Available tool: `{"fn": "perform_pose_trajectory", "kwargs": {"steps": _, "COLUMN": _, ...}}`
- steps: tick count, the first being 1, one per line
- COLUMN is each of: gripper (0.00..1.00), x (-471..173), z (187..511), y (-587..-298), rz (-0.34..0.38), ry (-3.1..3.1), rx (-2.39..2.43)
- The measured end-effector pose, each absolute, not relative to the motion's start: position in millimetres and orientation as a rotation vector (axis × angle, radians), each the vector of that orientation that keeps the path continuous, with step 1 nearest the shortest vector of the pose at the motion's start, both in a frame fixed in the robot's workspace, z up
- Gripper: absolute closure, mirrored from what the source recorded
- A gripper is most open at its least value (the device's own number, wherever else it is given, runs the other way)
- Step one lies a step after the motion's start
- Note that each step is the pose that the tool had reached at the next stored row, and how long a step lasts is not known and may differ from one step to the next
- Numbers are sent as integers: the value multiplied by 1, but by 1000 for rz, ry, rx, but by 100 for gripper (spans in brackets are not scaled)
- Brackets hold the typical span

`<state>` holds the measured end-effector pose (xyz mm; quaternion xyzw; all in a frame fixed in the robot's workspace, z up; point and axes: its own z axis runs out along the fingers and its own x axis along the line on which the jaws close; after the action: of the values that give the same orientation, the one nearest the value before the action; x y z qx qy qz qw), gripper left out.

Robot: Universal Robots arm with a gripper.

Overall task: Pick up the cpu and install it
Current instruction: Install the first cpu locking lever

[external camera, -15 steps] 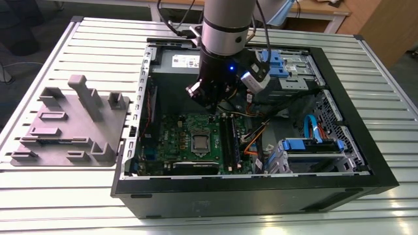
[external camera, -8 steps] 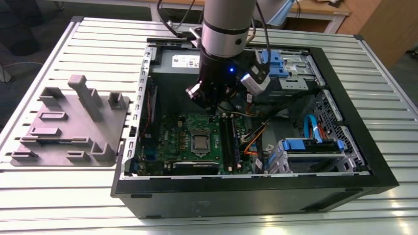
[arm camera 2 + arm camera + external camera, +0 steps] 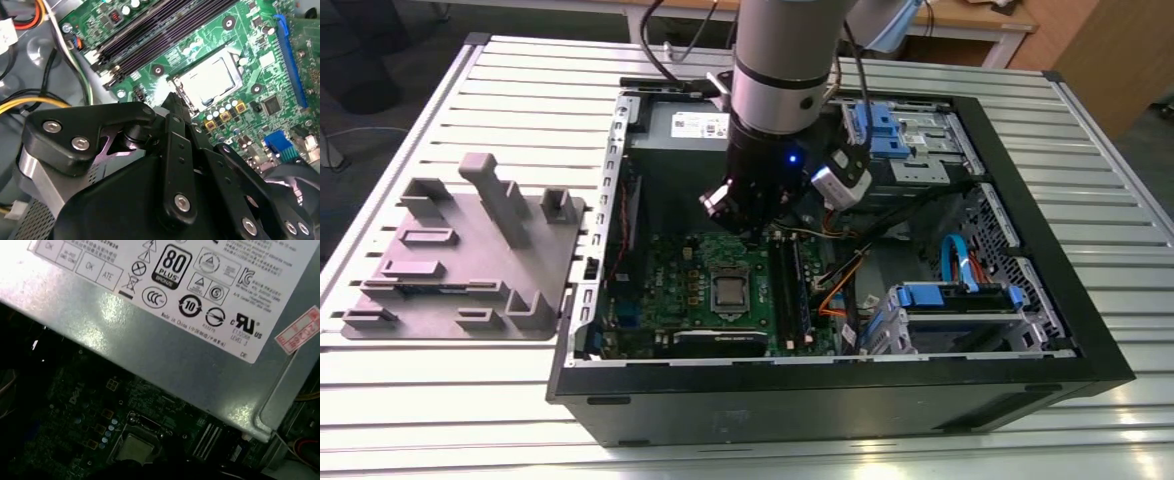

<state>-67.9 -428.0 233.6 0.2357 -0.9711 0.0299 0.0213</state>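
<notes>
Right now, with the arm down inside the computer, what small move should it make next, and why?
Probably a short straight lift. The chip seems to lie flat in place on the green board, and the gripper hangs low over that board, with cables close by, so sideways moves look risky.

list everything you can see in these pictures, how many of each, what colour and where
case: one, black, open, lying on the table
table: one, pale slatted metal
board: one, green, inside the case
cpu: one, silver-grey, sitting in the board's socket
memory slots: long, black, beside the socket
power supply: one, grey box, at the case's far end in the exterior view
drive brackets: blue, on the exterior view's right of the case
fixture: one, grey, on the table at the exterior view's left
arm: one, silver and black, reaching into the case
hand: one, black, above the board near the socket
</notes>
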Motion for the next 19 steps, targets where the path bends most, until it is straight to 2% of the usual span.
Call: {"fn": "perform_pose_trajectory", "kwargs": {"steps": 19, "gripper": 90, "x": -68, "z": 205, "y": -466, "rz": 97, "ry": -3019, "rx": 732}}
